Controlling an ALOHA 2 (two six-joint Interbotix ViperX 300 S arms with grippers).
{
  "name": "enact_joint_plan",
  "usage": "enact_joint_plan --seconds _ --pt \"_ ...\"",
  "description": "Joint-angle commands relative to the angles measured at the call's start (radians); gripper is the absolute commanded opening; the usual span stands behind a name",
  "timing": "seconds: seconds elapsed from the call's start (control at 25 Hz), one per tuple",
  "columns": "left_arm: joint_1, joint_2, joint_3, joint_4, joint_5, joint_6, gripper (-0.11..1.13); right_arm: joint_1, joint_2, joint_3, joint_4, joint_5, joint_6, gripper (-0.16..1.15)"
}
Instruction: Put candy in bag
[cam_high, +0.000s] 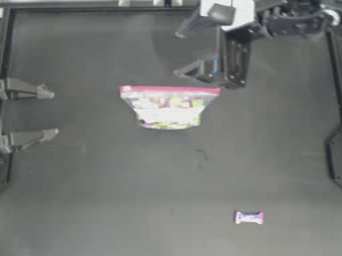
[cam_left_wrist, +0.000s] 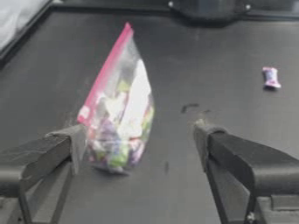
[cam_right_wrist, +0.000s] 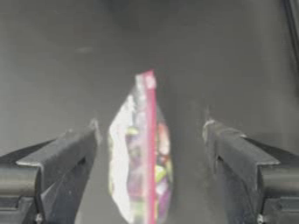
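Dark table (cam_high: 80, 200) under bag (cam_high: 169, 106) and candy (cam_high: 248, 217)

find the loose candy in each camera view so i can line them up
Top view: the candy lies alone on the dark table, low and right of centre, well apart from the bag.
Left wrist view: the candy sits far off, past the bag.
Right wrist view: not in it; only the bag shows.
Shared landmark: the bag's pink-red seal strip.
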Motion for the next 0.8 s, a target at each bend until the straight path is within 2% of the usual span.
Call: enact_joint_plan --seconds 0.04,0.36,0.8 --pt "0.018 0.009 -0.005 0.003 -0.003 0.002 1.02 -0.008 0.054 -0.107 0.014 0.057 -0.031 0.99" --pt "0.034 -0.002 0.011 0.002 -0.003 0.002 1.02 -0.014 0.206 -0.268 0.051 0.155 -0.071 0.99" --pt "0.078 -0.06 0.041 0.0 0.011 0.002 1.02 -0.014 0.31 -0.318 0.091 0.172 -0.101 0.99"
